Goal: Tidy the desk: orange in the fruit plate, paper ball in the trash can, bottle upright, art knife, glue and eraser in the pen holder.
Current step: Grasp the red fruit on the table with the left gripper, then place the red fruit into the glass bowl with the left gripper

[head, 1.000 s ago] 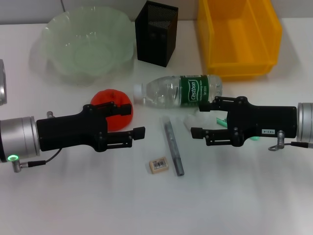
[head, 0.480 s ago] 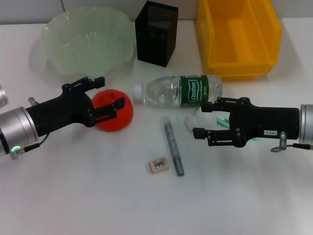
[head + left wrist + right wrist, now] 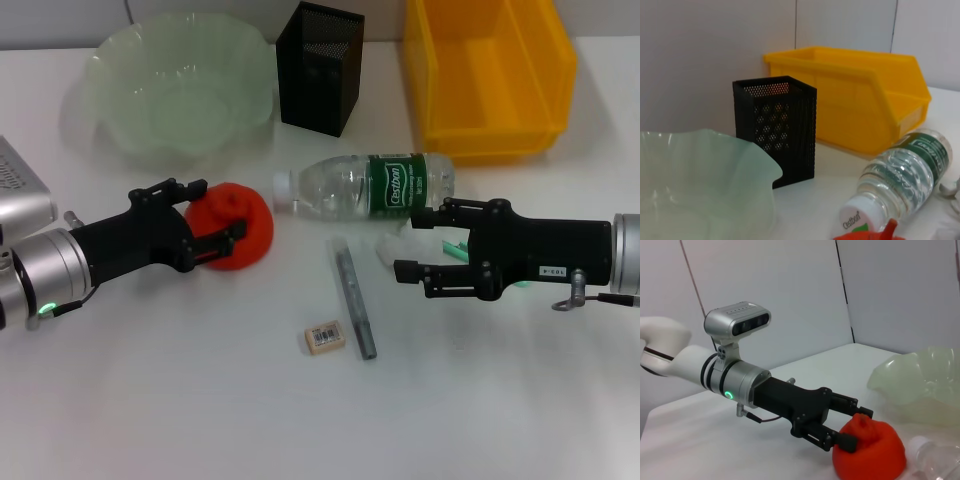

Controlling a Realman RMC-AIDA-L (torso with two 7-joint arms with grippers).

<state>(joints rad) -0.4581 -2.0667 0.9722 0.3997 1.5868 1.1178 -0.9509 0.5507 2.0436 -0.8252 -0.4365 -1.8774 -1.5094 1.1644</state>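
A red-orange orange lies on the white desk, left of centre. My left gripper is open, with its fingers on either side of the orange's left part; the right wrist view shows this gripper touching the orange. My right gripper is open just right of a small white paper ball. A green glue stick is partly hidden under it. The bottle lies on its side. A grey art knife and an eraser lie at the front.
The pale green fruit plate stands at the back left, the black mesh pen holder at the back middle and the yellow bin at the back right. The left wrist view shows the pen holder, bin and bottle.
My left gripper has pulled back to the left and turned, from lying across the orange's front to straddling its left side. The right arm has barely moved.
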